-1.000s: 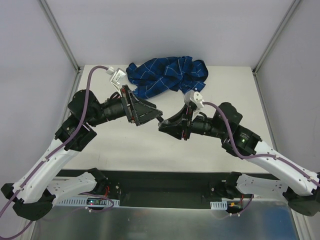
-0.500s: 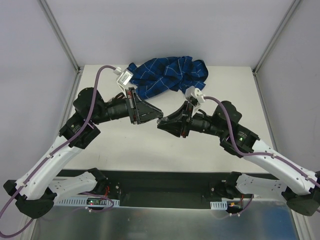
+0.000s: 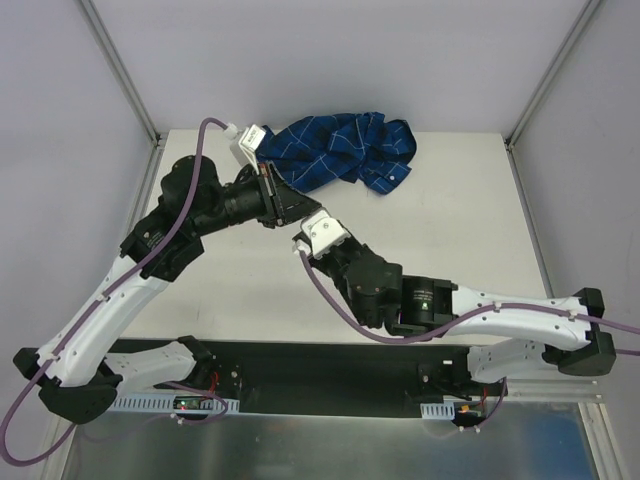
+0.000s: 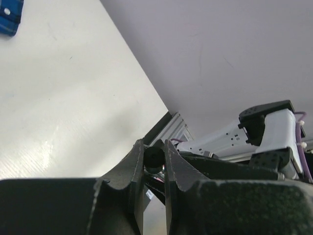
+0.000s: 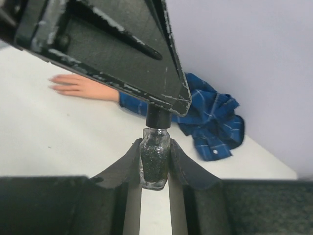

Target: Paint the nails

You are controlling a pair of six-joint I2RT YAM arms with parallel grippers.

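So we pinch the bottle [image 5: 155,169] in our right gripper [image 5: 155,149], left gripper [image 4: 153,147] clamped on its cap [image 4: 153,157], presumably to unscrew; dummy hand [image 5: 78,87] at ten o'clock.

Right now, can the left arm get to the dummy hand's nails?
Probably not yet: the left hand is clamped on the cap of the bottle that the right hand holds. The dummy hand lies uncovered beyond.

shirt [image 3: 340,150] blue, thin white check; dummy hand [image 5: 80,87] peach; polish bottle [image 5: 155,159] dark glittery; cap [image 5: 157,117] black; table [image 3: 450,220] white
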